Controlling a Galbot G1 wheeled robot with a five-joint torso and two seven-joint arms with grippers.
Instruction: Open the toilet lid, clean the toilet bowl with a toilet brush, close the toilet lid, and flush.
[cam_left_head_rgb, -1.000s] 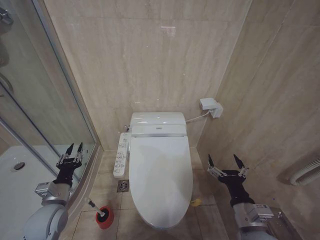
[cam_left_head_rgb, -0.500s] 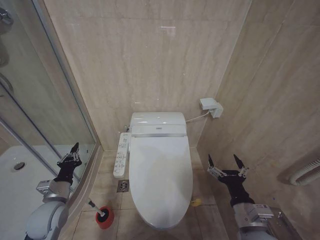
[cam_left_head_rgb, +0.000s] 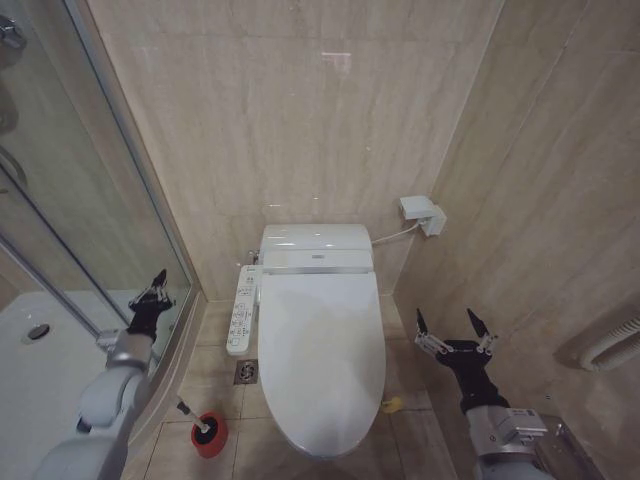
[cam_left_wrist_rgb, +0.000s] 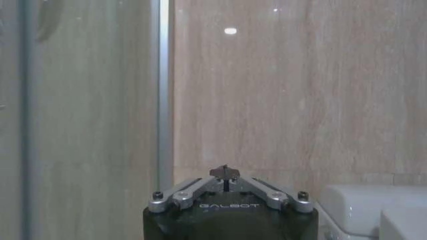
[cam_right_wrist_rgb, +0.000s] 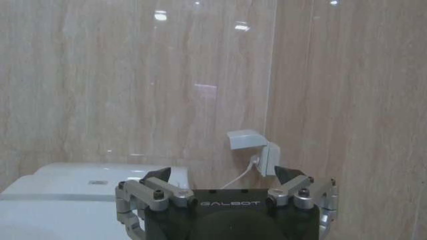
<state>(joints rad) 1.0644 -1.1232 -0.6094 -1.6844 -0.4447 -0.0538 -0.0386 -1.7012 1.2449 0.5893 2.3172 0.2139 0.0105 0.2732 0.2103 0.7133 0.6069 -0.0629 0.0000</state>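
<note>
The white toilet lid (cam_left_head_rgb: 322, 345) lies closed, so the toilet bowl beneath it is hidden. The toilet brush (cam_left_head_rgb: 188, 411) stands in its red holder cup (cam_left_head_rgb: 209, 434) on the floor to the left of the toilet's front. My left gripper (cam_left_head_rgb: 156, 288) is shut and holds nothing; it hangs by the glass shower wall, left of the toilet, and its fingertips (cam_left_wrist_rgb: 225, 172) meet. My right gripper (cam_left_head_rgb: 450, 330) stands open and empty to the right of the lid, facing the back wall, with its fingers (cam_right_wrist_rgb: 158, 176) spread wide.
A glass shower enclosure (cam_left_head_rgb: 90, 200) and its white tray (cam_left_head_rgb: 40, 370) close off the left. A control panel (cam_left_head_rgb: 243, 310) runs along the toilet's left side, above a floor drain (cam_left_head_rgb: 246, 371). A wall socket (cam_left_head_rgb: 422, 214) and a hose (cam_left_head_rgb: 612, 345) are on the right.
My left gripper has shut its fingers and moved forward along the shower glass. The right gripper has not moved.
</note>
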